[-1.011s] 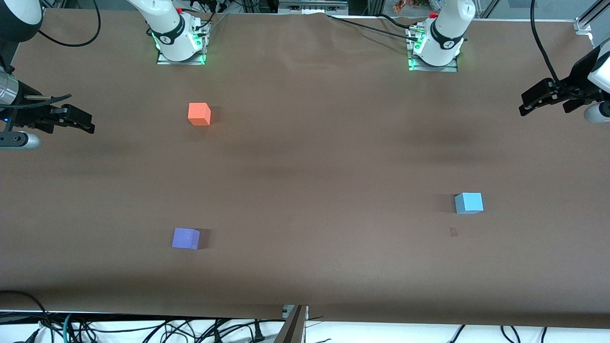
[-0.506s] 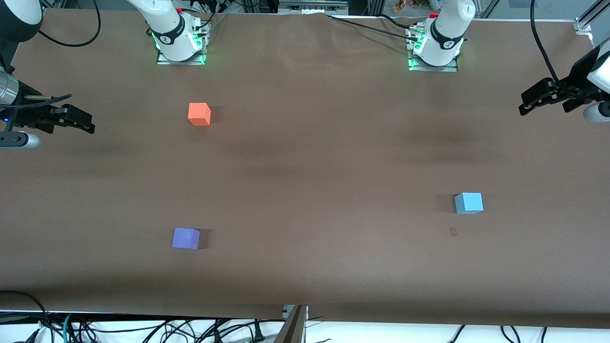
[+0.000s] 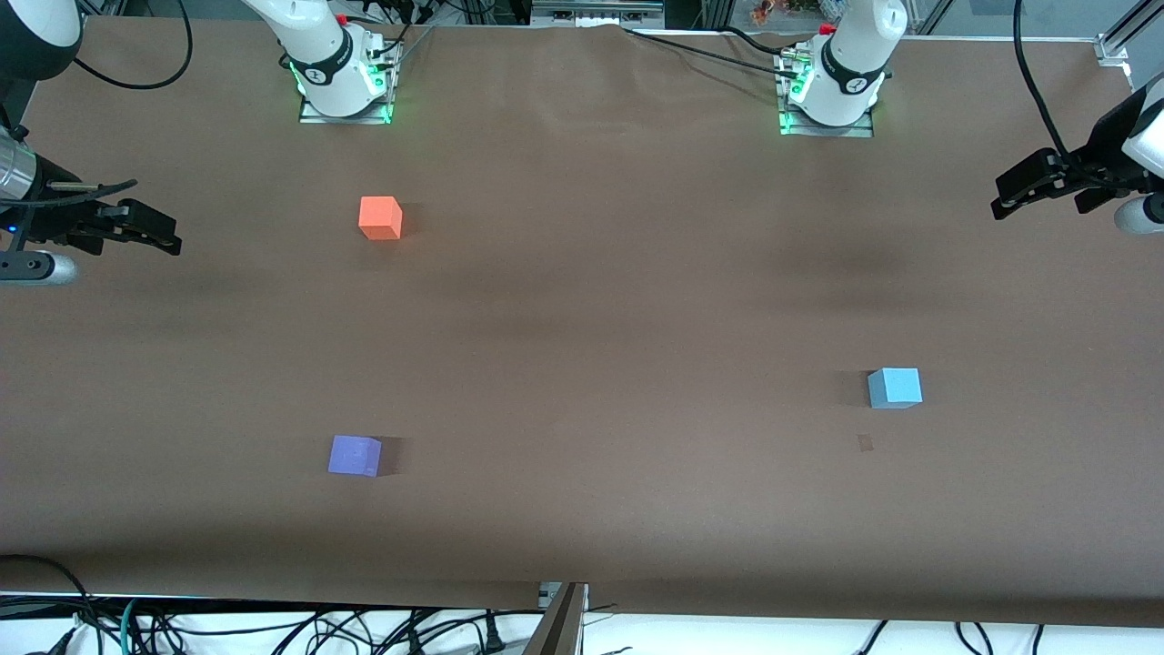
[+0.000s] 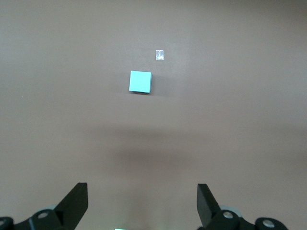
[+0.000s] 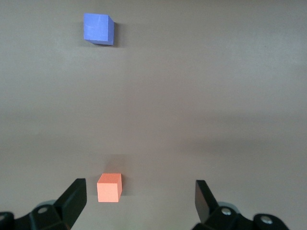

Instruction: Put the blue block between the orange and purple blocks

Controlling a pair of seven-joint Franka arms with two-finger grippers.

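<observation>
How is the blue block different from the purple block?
The blue block is light sky-blue; the purple block is a darker violet. The blue block sits toward the left arm's end of the table, the purple block toward the right arm's end. The purple block also lies a little nearer the front camera. Both are small cubes of the same size, resting on the table, untouched.

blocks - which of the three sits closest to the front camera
The purple block: it lies lowest in the front view, below the blue block and orange block.

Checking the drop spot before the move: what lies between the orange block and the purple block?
Nothing: between the orange block and the purple block the table is bare, as the front and right wrist views both show.
</observation>
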